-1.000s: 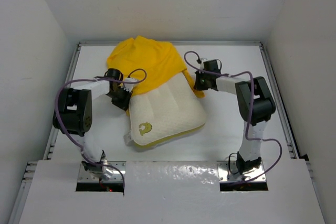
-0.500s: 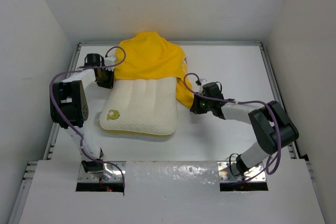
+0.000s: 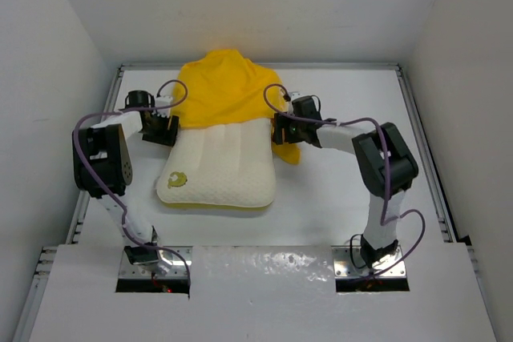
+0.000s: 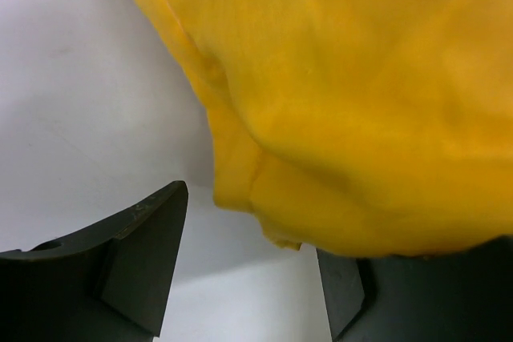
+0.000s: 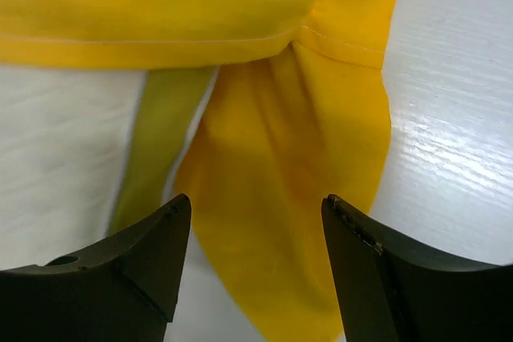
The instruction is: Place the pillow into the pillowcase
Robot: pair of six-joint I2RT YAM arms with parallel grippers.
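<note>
The cream pillow lies flat mid-table, its far end tucked under the yellow pillowcase, which is bunched over that end. My left gripper sits at the case's left mouth corner, my right gripper at its right corner. In the left wrist view the gripper is open, and the pillowcase hem corner hangs loose just beyond the tips. In the right wrist view the gripper is open over a loose pillowcase flap, with the pillow to its left.
White enclosure walls stand close on the left, back and right. Metal rails run along the white table's sides. The arm bases are mounted at the near edge.
Both grippers went from shut to open and let go of the pillowcase. The pillow slid left and squared up; the right arm swung back to the case's right corner.
</note>
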